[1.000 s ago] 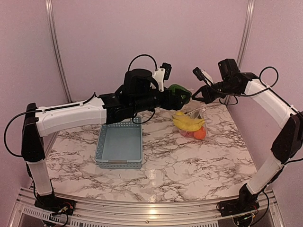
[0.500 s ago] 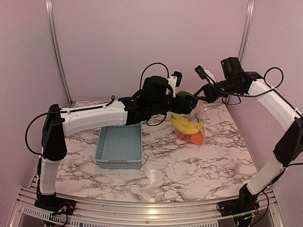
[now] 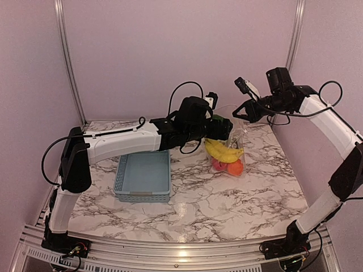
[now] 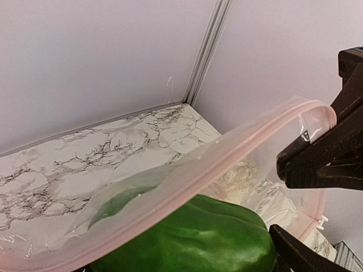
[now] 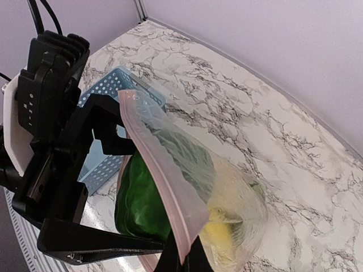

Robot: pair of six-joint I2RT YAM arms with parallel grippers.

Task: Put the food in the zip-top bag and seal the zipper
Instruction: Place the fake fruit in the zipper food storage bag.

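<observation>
The zip-top bag (image 3: 231,148) hangs from my right gripper (image 3: 243,115), which is shut on a corner of its mouth, as the right wrist view (image 5: 184,258) also shows. The zipper (image 4: 187,170) is a pinkish strip and stands open. Inside the bag are yellow bananas (image 3: 223,151), an orange (image 3: 235,168) and a red apple (image 3: 218,164). My left gripper (image 3: 220,128) is open around a dark green pepper (image 4: 193,238) at the bag's mouth, partly under the rim. The pepper also shows in the right wrist view (image 5: 139,198), beside the bananas (image 5: 222,233).
A grey-blue slatted basket (image 3: 143,174) stands on the marble table (image 3: 227,204) left of the bag, under my left arm. Walls and metal corner posts (image 3: 294,39) close off the back and right.
My left arm has reached further right, carrying the pepper down to the bag's mouth. The right gripper has kept hold of the bag and shifted slightly.
</observation>
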